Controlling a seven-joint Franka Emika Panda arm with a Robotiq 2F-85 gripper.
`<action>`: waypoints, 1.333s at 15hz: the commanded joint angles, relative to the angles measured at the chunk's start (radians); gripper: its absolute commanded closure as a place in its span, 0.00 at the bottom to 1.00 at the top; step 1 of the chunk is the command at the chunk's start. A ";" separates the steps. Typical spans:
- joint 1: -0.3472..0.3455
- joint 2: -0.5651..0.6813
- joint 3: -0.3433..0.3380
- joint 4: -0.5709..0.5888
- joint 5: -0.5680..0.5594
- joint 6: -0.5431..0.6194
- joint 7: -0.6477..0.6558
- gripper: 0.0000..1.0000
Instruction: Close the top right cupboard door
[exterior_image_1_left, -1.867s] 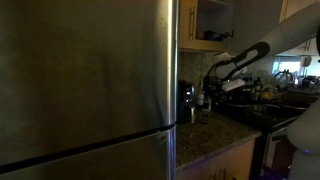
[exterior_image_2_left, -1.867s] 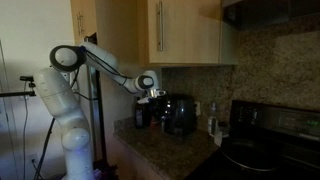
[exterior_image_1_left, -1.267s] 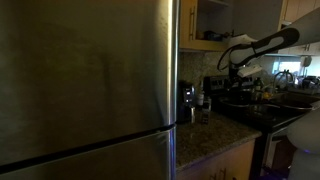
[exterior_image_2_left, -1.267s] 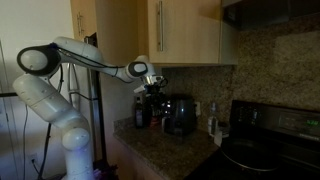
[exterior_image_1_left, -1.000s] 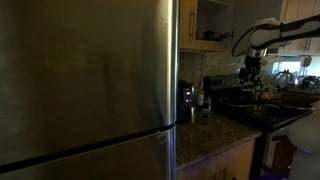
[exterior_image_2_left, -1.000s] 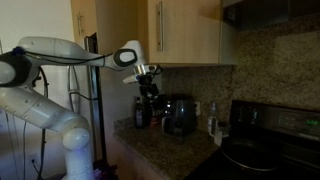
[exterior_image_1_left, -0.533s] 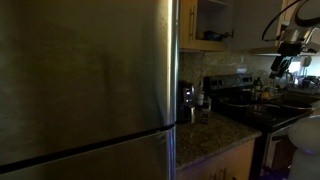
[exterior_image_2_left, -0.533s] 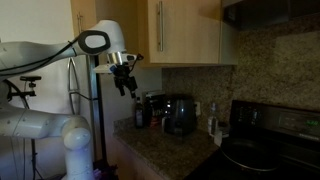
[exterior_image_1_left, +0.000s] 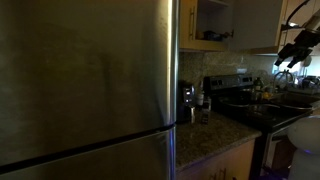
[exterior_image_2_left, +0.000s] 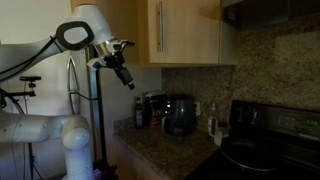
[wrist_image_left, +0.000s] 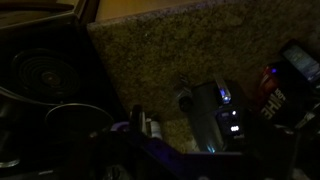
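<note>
black two-finger gripper (exterior_image_2_left: 129, 80) sits high, near but clear of the tall pale beige flat cupboard door (exterior_image_2_left: 185, 30), probably lining up a push; fingers fully open.

Wrist cam is looking down on dim speckled granite counter (wrist_image_left: 180, 45) w/ stove burner (wrist_image_left: 40, 72) sitting at left & black appliance (wrist_image_left: 222, 115) standing right of ctr.

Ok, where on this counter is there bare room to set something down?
Bare granite runs along the front of the counter, ahead of the black appliances and short of the stove. The back strip is crowded: the appliances, then a bottle.
</note>
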 joint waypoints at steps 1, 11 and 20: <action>-0.068 0.037 -0.016 0.036 0.015 0.090 0.093 0.00; -0.153 0.070 -0.024 0.070 0.012 0.240 0.215 0.00; -0.298 0.230 -0.022 0.138 0.003 0.561 0.465 0.00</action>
